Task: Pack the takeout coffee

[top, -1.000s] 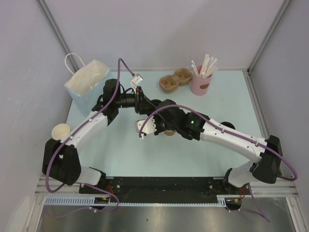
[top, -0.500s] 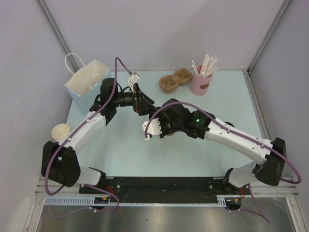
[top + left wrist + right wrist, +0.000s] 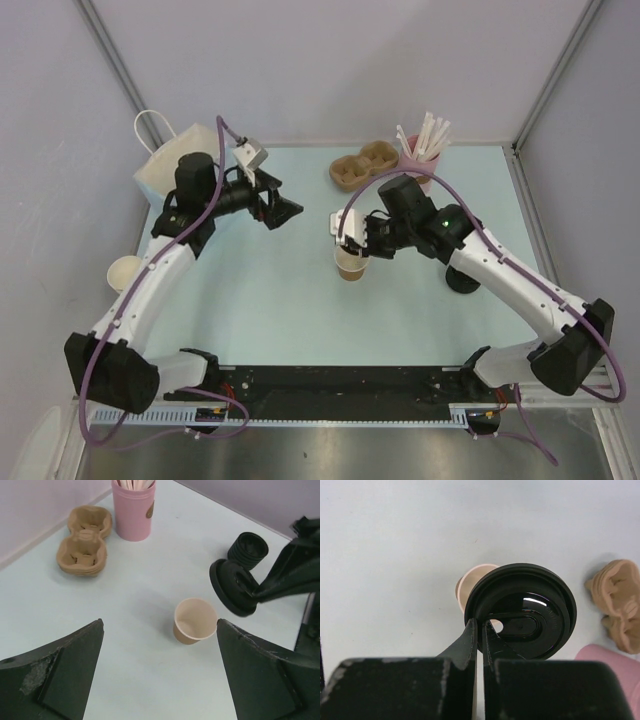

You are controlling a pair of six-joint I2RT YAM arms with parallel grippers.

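paper cup uncapped mid-tabletop, lid held in right end effector

we find the paper cup (image 3: 194, 621) standing upright on the pale blue tabletop (image 3: 260, 310), near its middle. its mouth is uncovered and its cream interior is in view. it sits between the two arms, closer to the right one.

the right end effector (image 3: 480, 632) has its fingers pressed together on the rim of the black lid (image 3: 530, 605), pinching it. in the left wrist view the lid is held tilted on edge, just beside the cup on the right arm's side and clear of its rim. in the right wrist view the lid covers part of the cup behind it.

the left end effector (image 3: 282, 209) is spread wide with nothing between its fingers. it hangs well apart from the cup, on the side towards the paper bag.

other items noted:
- a stack of black lids (image 3: 248, 550) on the tabletop beyond the held lid.
- a pink cup of white straws (image 3: 133, 510) near the far edge, with stacked brown pulp cup carriers (image 3: 84, 547) just beside it.
- a white paper bag (image 3: 170, 165) upright at the far left corner.
- tan lidless cups (image 3: 126, 270) at the left edge, beside the left arm; we cannot tell how many.
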